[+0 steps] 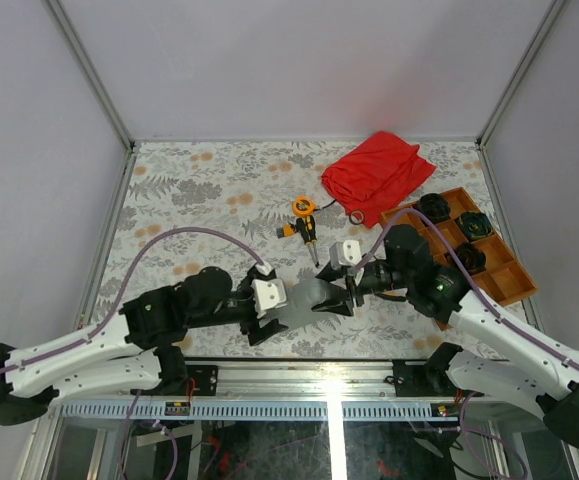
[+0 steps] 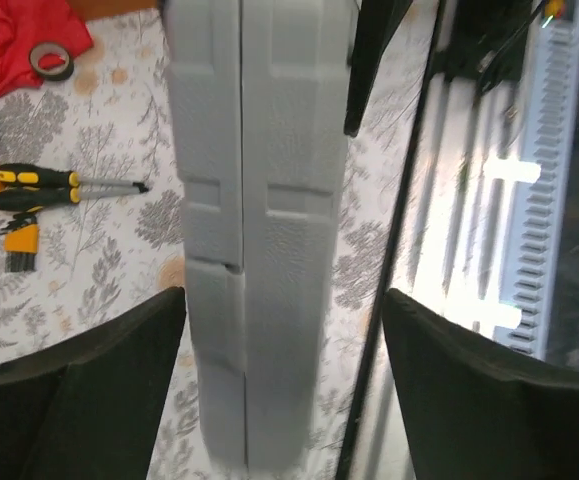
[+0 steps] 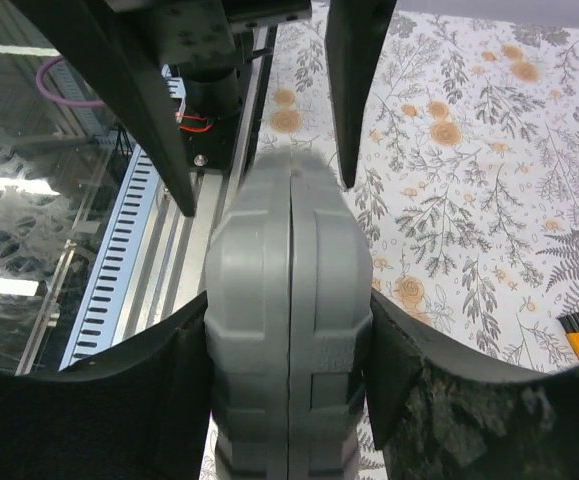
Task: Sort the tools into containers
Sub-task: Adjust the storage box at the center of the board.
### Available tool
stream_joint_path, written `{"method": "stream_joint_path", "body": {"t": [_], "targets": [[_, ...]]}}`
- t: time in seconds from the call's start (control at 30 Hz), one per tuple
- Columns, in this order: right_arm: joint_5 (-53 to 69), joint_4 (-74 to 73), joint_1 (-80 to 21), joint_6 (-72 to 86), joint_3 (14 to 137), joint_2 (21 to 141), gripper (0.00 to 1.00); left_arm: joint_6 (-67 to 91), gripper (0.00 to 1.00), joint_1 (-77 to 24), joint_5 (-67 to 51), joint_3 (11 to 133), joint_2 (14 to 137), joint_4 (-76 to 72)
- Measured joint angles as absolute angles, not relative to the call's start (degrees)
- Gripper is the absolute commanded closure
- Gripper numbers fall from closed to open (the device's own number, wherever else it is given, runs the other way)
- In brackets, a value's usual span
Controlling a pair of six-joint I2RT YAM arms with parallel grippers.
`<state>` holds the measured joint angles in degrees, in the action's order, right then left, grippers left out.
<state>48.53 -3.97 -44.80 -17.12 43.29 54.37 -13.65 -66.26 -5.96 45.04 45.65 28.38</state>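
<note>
— Getting the case (image 1: 314,296) open looks like the step in hand; no tool is in it yet. In the top view it sits low and centre, between the two arms. At its left end the left gripper (image 2: 284,292) straddles it with jaws apart: one finger is right against its side, the other stands clear.

— And the right end?

— The right gripper (image 3: 289,300) is clamped on it, a finger pressed to each flat side.

— What does the next move call for?

— My judgement: the two halves must be parted and laid flat as two trays. One arm would steady one half while the other works at the seam. Whether a latch holds it shut, I cannot tell.

— How does the case look?

— Grey plastic with rounded ends. It is closed and turned on edge, with the seam running down the middle of both wrist views. Moulded recesses cross the seam. It is lifted clear of the table.

— Where are the tools (image 1: 307,226)?

— Above centre in the top view, well apart from the case: an orange tape measure (image 1: 303,206) and two screwdrivers (image 2: 39,187) just beside it.
</note>
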Motion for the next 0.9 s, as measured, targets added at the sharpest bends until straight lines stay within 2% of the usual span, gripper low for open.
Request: {"method": "stream_joint_path", "body": {"t": [0.03,0.13,0.3,0.67,0.9], "targets": [[48.5,-3.8,-44.6,-16.4,43.3,53.7,0.90,-13.1,0.08,-66.3,-6.6,45.0,43.9,27.8],[48.1,-4.0,-44.6,-14.9,43.3,52.4,0.94,-11.9,0.05,-66.3,-7.8,45.0,40.1,26.1],[47.3,-3.9,-44.6,-12.9,43.2,50.2,1.00,-10.0,0.04,-66.3,-9.4,44.1,34.5,23.5],[45.5,-1.5,-44.6,-9.9,42.1,46.7,1.00,-8.4,0.04,-66.3,-12.3,36.6,26.0,21.3],[47.8,6.7,-44.6,-6.9,39.9,43.7,1.00,-11.2,0.04,-66.3,-14.2,34.5,24.4,18.9]]}}
